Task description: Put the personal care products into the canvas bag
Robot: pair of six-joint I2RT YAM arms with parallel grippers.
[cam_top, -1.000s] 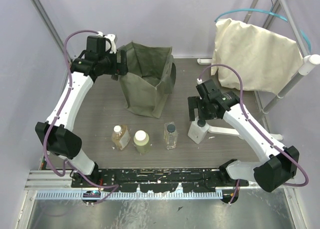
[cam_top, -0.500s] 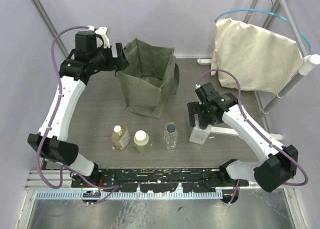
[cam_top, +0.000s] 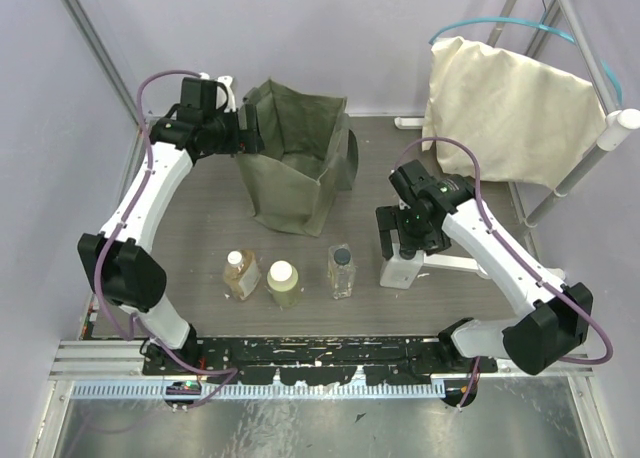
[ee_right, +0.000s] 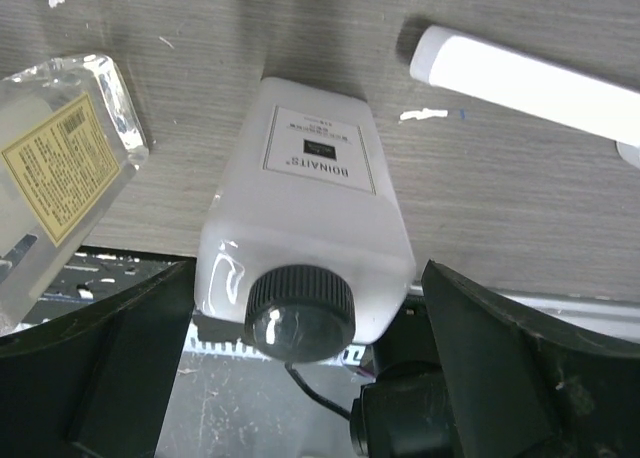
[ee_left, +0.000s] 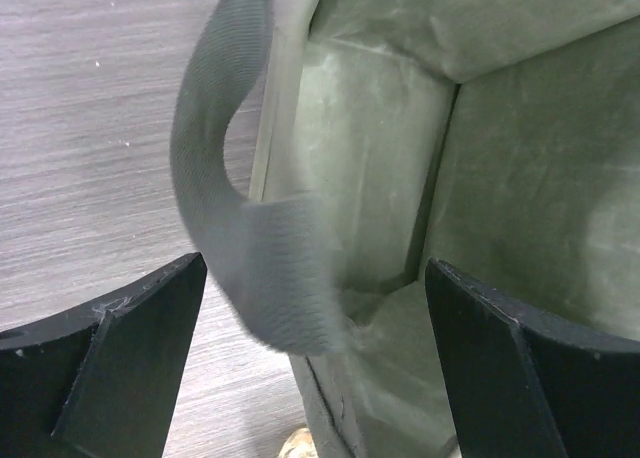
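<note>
Bag (cam_top: 295, 173): upright, mouth open.
Left gripper (ee_left: 315, 278): jaws wide, at bag's left rim, astride strap (ee_left: 215, 178) and side wall; holding nothing.
Right gripper (ee_right: 310, 278): jaws wide, near-right of bag, straddling white bottle (ee_right: 305, 218) with a gap on each side.
White bottle: upright on table (cam_top: 200, 218).
Amber bottle (cam_top: 240, 274), yellow-green bottle (cam_top: 283, 283), clear bottle (cam_top: 342, 270): row in front of bag, outside it.
</note>
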